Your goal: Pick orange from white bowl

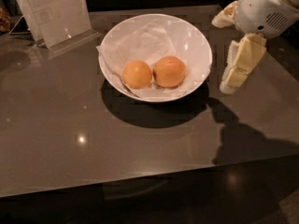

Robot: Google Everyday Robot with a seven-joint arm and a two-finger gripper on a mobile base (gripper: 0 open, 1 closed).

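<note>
Two round fruits sit touching on crumpled white paper [140, 41] inside the wide, glossy white bowl [202, 43]: the deeper-coloured, squat orange [169, 71] on the side nearer the gripper, and a smaller, paler yellow-orange fruit [137, 74] beside it. The bowl stands on a smooth grey-brown bench [93, 162] whose sheen carries a small bright glint [81, 138] and dark shadows of bowl and arm, with a clear plastic sign stand [56, 10] at the far corner and a dark room beyond. The robot's cream-fingered gripper [222, 55] hangs over the bench just beside the bowl, spread wide and holding nothing.
</note>
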